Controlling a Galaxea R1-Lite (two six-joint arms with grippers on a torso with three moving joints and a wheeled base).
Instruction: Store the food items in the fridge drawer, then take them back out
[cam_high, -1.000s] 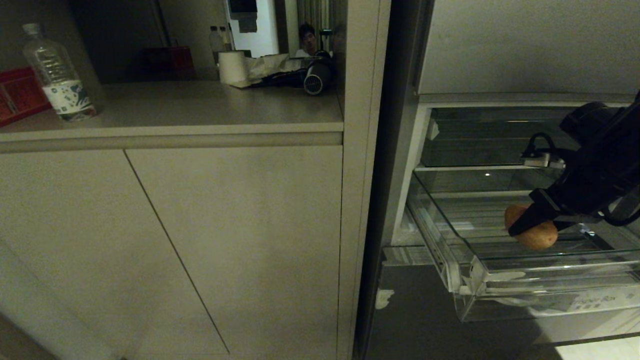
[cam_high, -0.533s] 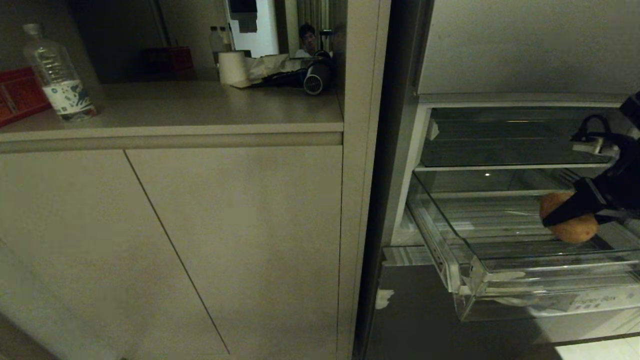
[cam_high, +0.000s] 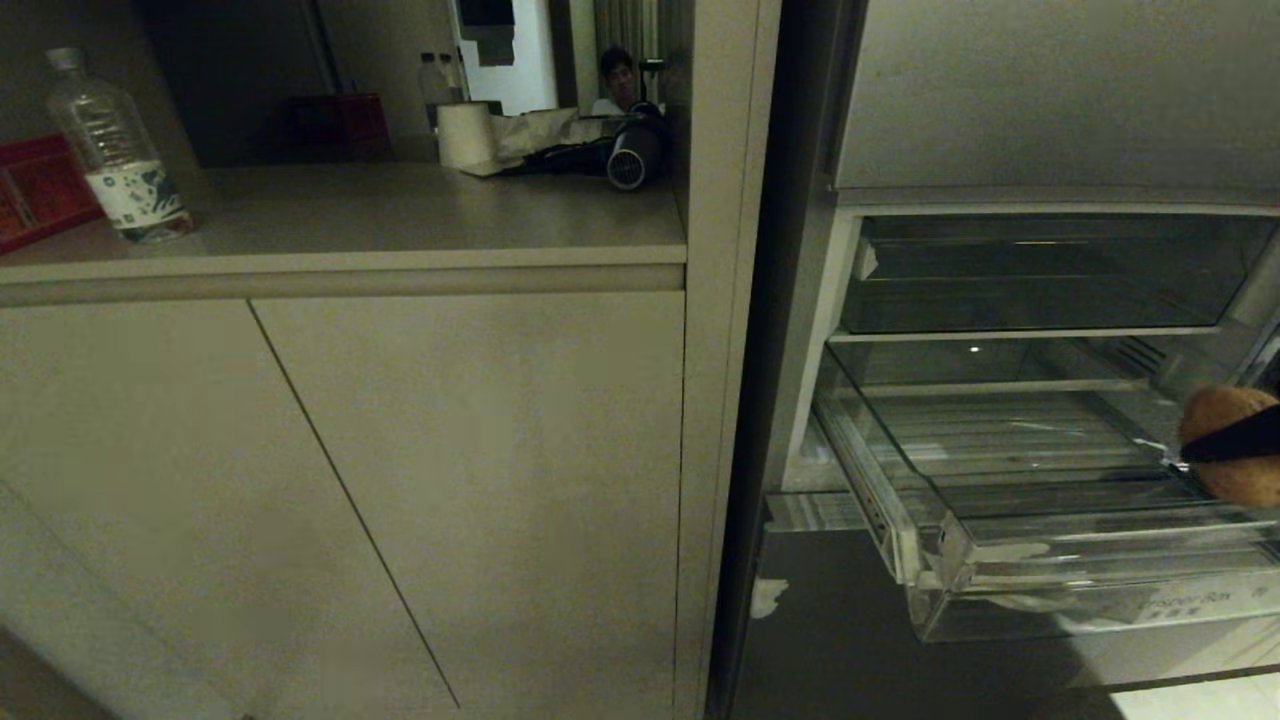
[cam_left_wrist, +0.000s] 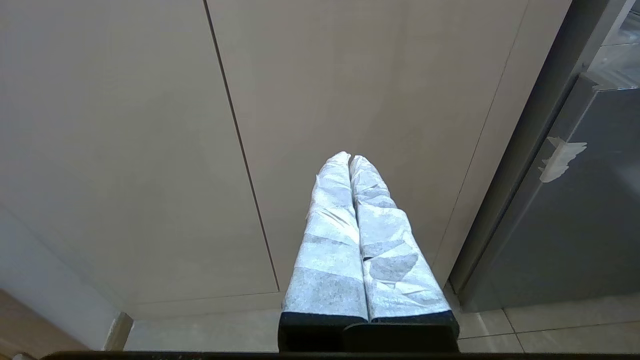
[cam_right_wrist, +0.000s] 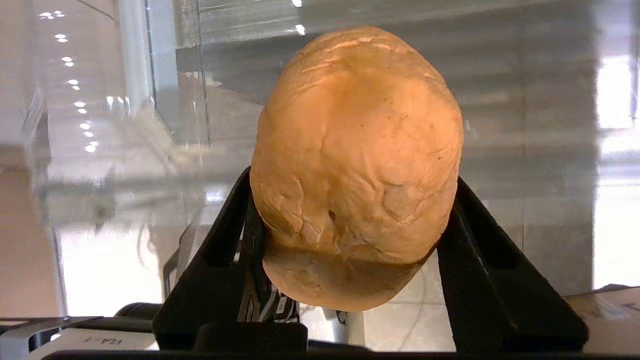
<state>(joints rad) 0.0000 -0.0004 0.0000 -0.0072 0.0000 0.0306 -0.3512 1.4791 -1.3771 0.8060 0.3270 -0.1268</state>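
The right gripper (cam_right_wrist: 350, 210) holds the potato (cam_right_wrist: 356, 165) — one black finger (cam_right_wrist: 480, 280) presses on each side of it. The potato is round, orange-tan and cracked on top. In the head view only a bit of this shows at the right edge: the potato (cam_high: 1235, 440) with a dark finger (cam_high: 1235, 443) across it. There the potato hangs over the right end of the drawer (cam_high: 960, 555), above its ribbed floor; whether it touches the floor cannot be told.

The drawer is clear plastic and is pulled out from the fridge. Its front lip has whitish tape scraps (cam_high: 1010, 552) on it. Above it sits a darker clear bin (cam_high: 1030, 275), pushed in.

The left gripper (cam_left_wrist: 350, 162) is down low in front of the cabinet door (cam_left_wrist: 365, 75). Its two white-wrapped fingers (cam_left_wrist: 330, 235) lie pressed together with nothing between them. It is not in the head view.

To the left of the fridge stands a beige cabinet (cam_high: 400, 480) with a counter on top. On the counter are a water bottle (cam_high: 115, 150), a roll of paper (cam_high: 465, 135) and a hair dryer (cam_high: 625, 160). A red box (cam_high: 35, 190) sits at the far left edge. Far behind the counter a person (cam_high: 615, 80) is partly in view.
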